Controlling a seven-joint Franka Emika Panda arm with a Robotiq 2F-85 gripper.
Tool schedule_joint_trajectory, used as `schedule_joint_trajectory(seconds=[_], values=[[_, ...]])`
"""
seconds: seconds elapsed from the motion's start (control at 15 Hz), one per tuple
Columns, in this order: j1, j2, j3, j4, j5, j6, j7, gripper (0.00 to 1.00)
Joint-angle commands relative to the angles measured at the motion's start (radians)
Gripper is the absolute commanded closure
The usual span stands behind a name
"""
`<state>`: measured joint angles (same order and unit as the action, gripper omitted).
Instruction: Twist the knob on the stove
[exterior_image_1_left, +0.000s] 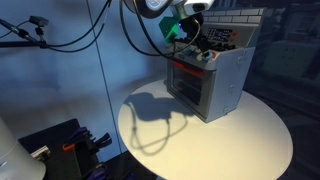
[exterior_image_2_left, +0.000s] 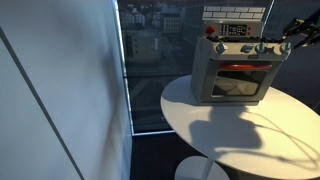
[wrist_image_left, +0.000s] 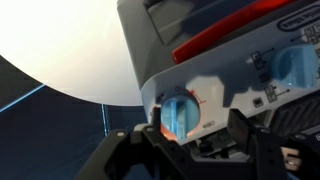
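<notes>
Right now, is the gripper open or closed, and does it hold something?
Gripper: open, holding nothing. In the wrist view it straddles a pale blue knob of the stove and is not yet clamped on it.

round white table (exterior_image_1_left: 255, 140) | black cables (exterior_image_1_left: 70, 38) against blue wall | dark gear (exterior_image_1_left: 60, 148) on floor | window (exterior_image_2_left: 150, 60), city outside
</notes>
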<state>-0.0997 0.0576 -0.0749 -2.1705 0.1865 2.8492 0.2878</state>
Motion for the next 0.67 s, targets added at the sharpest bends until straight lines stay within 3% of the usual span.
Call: schedule_joint_trajectory(seconds=[0.0, 0.2, 0.27, 0.6], values=[[0.001, 0.02, -0.005, 0.031, 0.027, 0.006, -0.03, 0.35], [0.001, 0.022, -0.005, 0.032, 0.027, 0.006, -0.029, 0.47], [0.001, 0.022, -0.005, 0.033, 0.026, 0.006, -0.028, 0.43], [0.001, 0.021, -0.005, 0.031, 0.028, 0.007, -0.03, 0.52]])
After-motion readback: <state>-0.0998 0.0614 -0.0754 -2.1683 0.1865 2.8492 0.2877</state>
